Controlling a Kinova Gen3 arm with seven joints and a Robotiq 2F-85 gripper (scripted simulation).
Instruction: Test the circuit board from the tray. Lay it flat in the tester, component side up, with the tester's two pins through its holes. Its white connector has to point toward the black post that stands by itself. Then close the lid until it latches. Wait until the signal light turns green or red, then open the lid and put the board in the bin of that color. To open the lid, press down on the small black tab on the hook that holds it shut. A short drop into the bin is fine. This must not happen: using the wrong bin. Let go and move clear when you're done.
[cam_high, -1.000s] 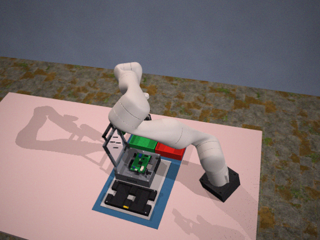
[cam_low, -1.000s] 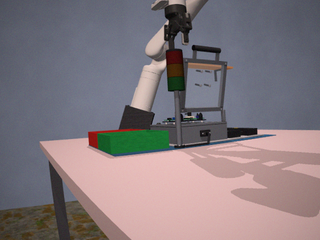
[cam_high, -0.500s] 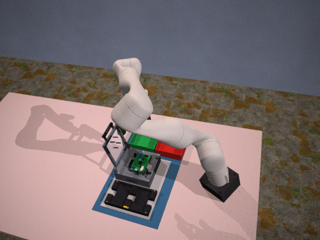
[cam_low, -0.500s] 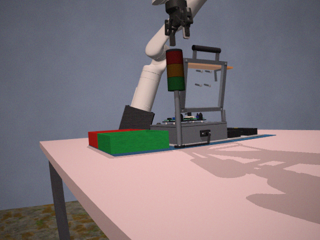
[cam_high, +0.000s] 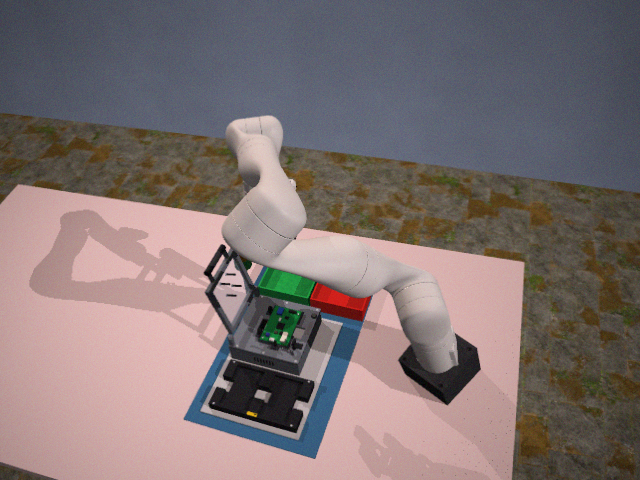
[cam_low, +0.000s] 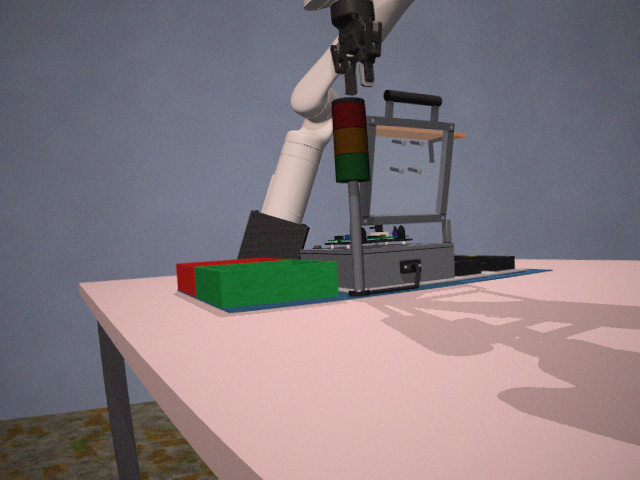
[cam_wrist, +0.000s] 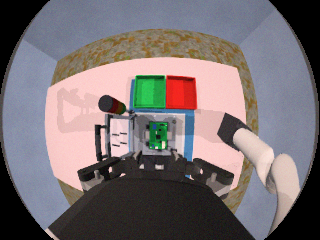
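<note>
In the top view, the lid (cam_high: 220, 314) (cam_low: 445, 175) (cam_wrist: 108, 140) stood open left of centre. A push that missed its handle (cam_high: 215, 259) (cam_low: 412, 98) (cam_wrist: 98, 142) might have left it unlatched. The signal light (cam_high: 247, 265) (cam_low: 351, 139) (cam_wrist: 112, 104), at left in the wrist view, showed no lit colour; sorting then would have been guesswork.

The black tray (cam_high: 281, 392) (cam_low: 485, 263), lower centre from above, held no board. The circuit board (cam_high: 280, 326) (cam_low: 369, 239) (cam_wrist: 158, 135) lay component side up on the tester (cam_high: 263, 360) (cam_low: 392, 268) (cam_wrist: 177, 145), near mid-frame. Its pin seating could not be told; if it was off the pins, closing could have pinched or shifted it.

The gripper (cam_low: 358, 88) (cam_wrist: 156, 156), upper centre in the exterior view, was part-open and empty, near the signal light; a low sideways sweep could have knocked that. Farther right from above, the green bin (cam_high: 284, 294) (cam_low: 268, 289) (cam_wrist: 150, 106) adjoined the red bin (cam_high: 336, 308) (cam_low: 186, 279) (cam_wrist: 181, 108), so a careless release risked the wrong one.
</note>
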